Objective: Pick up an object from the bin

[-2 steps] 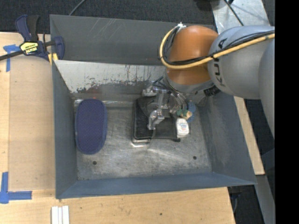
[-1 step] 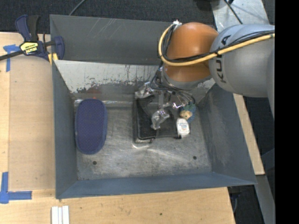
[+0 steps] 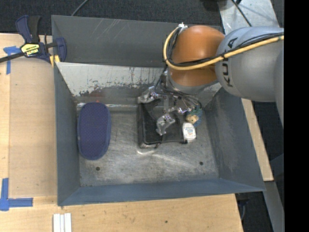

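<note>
Several things lay in the bin [image 3: 145, 181]; gripper [image 3: 166, 117] sat low over the black flat block [image 3: 146, 128] at centre.
Grasp step looked in hand, nothing lifted yet. Whether the gripper was apart or together could not be told. Block lay flat on the floor directly beneath it; blue oval pad [image 3: 94, 129] lay well apart at left. Next move probably called for a firm hold on the block's edge, then a straight lift.
</note>
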Robot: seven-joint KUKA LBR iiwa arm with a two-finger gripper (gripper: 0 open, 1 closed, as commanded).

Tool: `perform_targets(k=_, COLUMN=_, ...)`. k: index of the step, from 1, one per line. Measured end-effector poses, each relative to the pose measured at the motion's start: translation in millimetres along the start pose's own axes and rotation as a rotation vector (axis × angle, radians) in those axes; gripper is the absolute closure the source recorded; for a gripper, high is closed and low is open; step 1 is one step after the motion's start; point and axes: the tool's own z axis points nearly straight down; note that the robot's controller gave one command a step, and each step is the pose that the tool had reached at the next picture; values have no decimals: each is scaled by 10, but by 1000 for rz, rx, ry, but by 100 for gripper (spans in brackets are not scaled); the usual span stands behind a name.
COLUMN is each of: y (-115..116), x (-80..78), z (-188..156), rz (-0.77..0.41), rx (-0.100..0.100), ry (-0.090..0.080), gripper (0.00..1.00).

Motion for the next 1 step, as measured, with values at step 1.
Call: perform_targets(k=1, y=3, x=1, z=19, rz=1, rx=-2, ry=1, gripper=0)
